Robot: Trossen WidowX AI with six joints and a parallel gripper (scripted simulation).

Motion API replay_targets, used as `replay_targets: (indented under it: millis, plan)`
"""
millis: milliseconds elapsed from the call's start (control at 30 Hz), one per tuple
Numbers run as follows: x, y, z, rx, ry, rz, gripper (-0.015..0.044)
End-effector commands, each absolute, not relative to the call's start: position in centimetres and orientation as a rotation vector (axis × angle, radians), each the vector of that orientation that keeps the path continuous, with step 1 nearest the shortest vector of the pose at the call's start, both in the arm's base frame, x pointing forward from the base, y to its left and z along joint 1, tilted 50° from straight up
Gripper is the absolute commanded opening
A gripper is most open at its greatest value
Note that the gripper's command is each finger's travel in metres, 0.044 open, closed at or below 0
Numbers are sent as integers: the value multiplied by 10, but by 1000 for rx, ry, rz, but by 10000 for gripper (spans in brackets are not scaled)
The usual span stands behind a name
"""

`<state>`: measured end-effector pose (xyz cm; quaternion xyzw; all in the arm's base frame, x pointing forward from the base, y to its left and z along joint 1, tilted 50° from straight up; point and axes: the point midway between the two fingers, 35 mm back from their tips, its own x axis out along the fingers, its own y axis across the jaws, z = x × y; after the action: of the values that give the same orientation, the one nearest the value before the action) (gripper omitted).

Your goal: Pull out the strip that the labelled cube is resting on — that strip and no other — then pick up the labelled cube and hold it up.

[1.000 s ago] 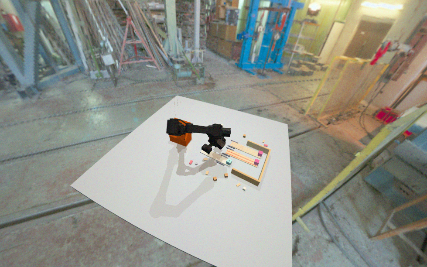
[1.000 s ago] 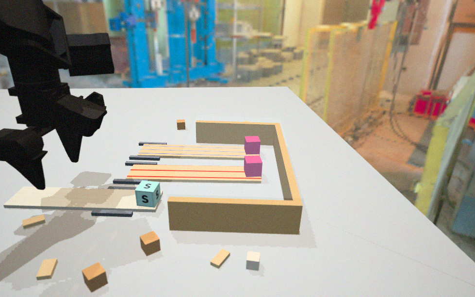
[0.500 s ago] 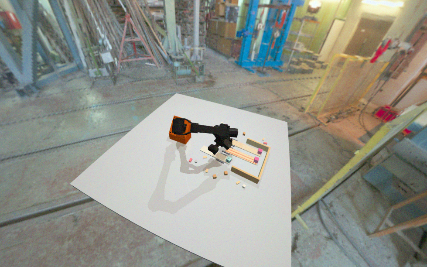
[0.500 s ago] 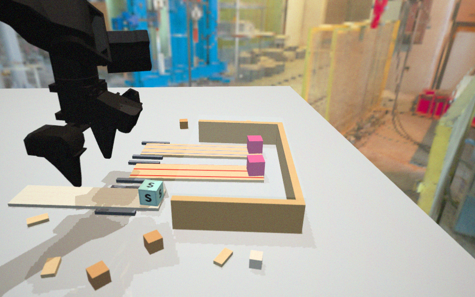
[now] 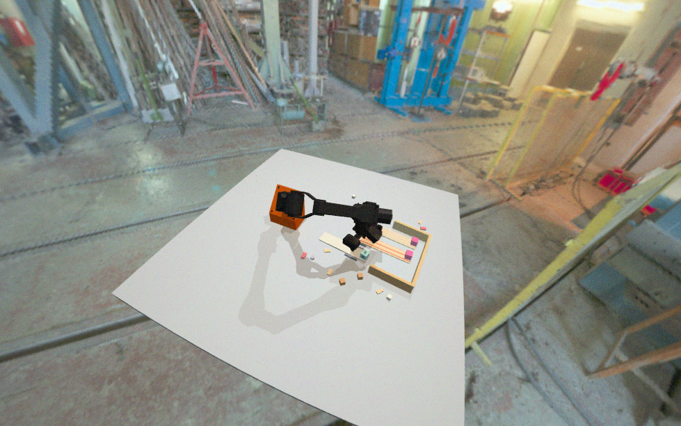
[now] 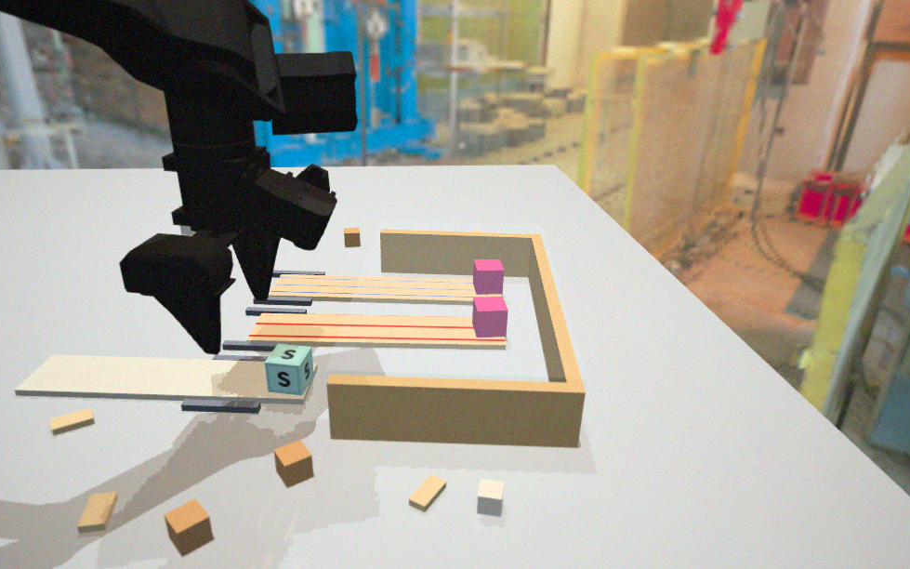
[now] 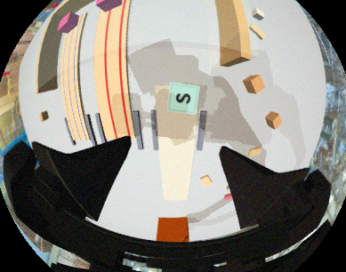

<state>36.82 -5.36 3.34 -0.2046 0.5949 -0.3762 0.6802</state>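
The labelled cube (image 5: pixel 364 255) (image 6: pixel 289 370) (image 7: pixel 183 98) is pale teal with black S letters. It rests on the far end of the plain cream strip (image 5: pixel 334 242) (image 6: pixel 118 376) (image 7: pixel 174 171), which lies between two dark guide rails and sticks out toward the arm's base, clear of the walled frame. My gripper (image 6: pixel 237 325) (image 7: pixel 176 146) is open and empty, its fingers wide apart above the table. In the wrist view the cube lies ahead, beyond the fingertips, and the strip runs between them.
A red-lined strip (image 6: pixel 373 330) (image 7: pixel 111 84) and a blue-lined strip (image 6: pixel 380 286) (image 7: pixel 72 80) each carry a pink cube (image 6: pixel 490 317) (image 6: pixel 487 276) inside the three-sided wooden frame (image 6: pixel 455 417) (image 7: pixel 235 36). Small blocks, such as an orange block (image 6: pixel 294 462) (image 7: pixel 253 84), lie beside the plain strip.
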Motion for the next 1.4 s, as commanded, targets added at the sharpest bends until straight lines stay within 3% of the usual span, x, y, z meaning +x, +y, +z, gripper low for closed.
replay_targets:
  millis: [0, 300, 567, 1367]
  plan:
    - [383, -55, 39, -463, 1330, -845, 440]
    - [408, -56, 48, -462, 1329, -846, 440]
    - [408, -64, 41, -462, 1329, -845, 250]
    - [409, -94, 16, -464, 1328, -847, 250]
